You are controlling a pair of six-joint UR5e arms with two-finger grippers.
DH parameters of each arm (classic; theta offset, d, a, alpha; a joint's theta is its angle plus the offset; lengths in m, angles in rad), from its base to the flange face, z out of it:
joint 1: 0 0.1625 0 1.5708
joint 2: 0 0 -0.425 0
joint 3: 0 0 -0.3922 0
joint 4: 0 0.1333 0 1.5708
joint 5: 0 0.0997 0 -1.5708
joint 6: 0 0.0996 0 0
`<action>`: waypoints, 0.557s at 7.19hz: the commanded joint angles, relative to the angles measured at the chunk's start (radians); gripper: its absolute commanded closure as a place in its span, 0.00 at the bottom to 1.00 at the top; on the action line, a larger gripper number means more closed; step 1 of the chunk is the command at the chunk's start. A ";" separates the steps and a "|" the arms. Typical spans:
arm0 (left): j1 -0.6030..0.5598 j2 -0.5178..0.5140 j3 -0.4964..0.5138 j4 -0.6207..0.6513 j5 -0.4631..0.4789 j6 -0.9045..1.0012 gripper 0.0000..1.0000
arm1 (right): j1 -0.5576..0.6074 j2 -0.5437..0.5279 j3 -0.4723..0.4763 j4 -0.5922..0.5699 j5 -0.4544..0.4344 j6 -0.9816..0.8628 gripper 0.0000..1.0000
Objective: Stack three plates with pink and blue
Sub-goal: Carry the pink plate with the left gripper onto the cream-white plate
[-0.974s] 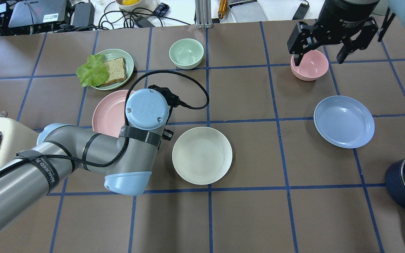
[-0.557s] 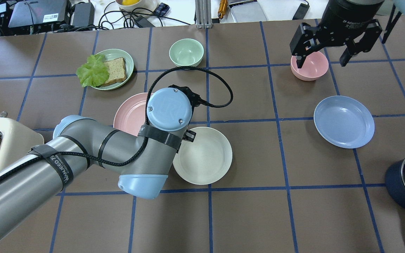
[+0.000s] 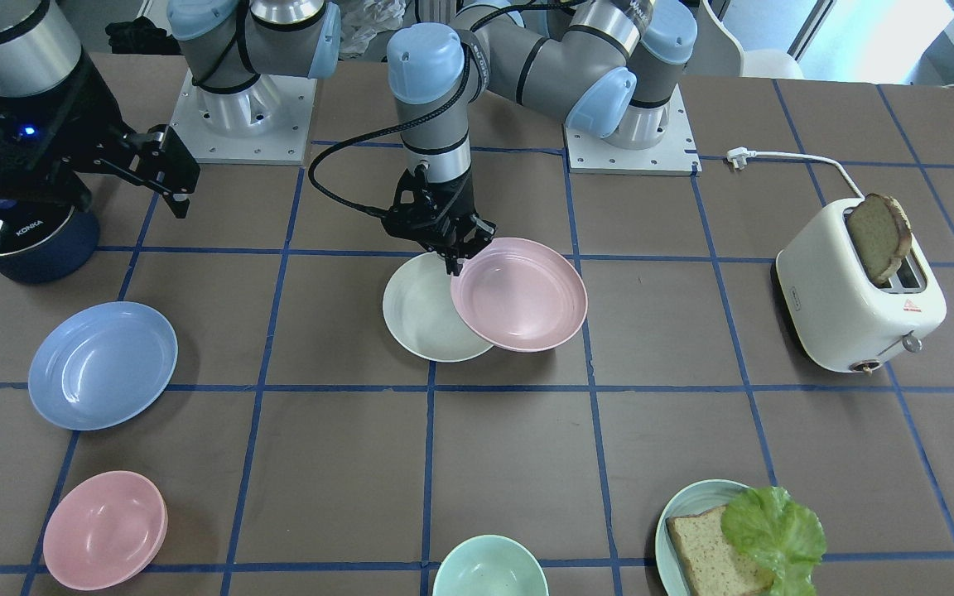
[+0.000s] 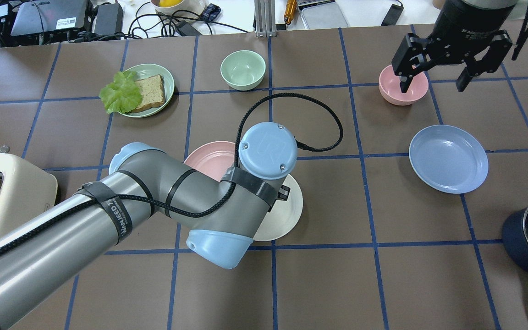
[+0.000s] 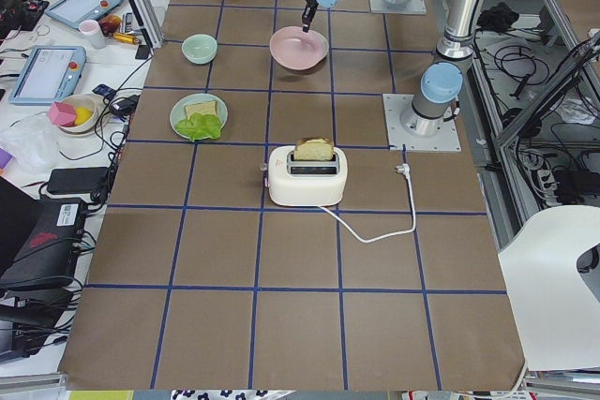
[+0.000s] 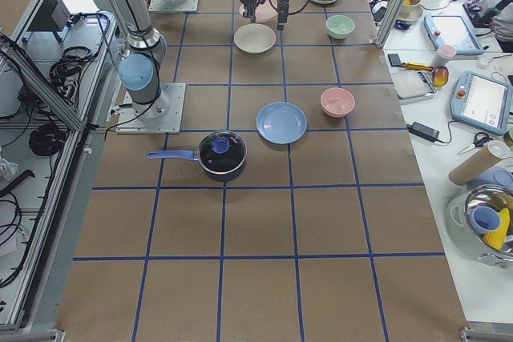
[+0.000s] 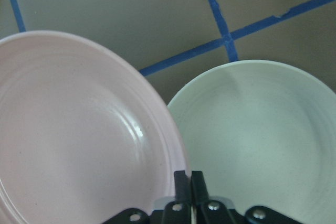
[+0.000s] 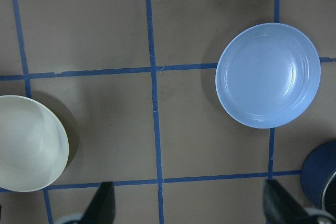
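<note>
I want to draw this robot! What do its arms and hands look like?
The left arm and right arm are round silver-grey tubes with light blue caps. A black cable is strapped along the left one. The left gripper and right gripper are black with two fingers.

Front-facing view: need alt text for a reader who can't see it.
The left gripper pinches the rim of the pink plate, holding it partly over the cream-white plate mid-table. The blue plate lies apart at the view's left, a toaster holding bread at its right.
</note>
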 commanded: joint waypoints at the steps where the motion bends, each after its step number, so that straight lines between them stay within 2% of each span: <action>1: -0.056 -0.033 0.071 -0.095 0.005 -0.078 1.00 | -0.031 0.001 0.003 0.021 0.001 -0.009 0.00; 2: -0.080 -0.053 0.139 -0.194 0.009 -0.124 1.00 | -0.034 0.002 0.003 0.018 0.000 -0.009 0.00; 4: -0.107 -0.085 0.166 -0.221 -0.008 -0.275 1.00 | -0.036 0.010 0.004 -0.009 0.001 -0.039 0.00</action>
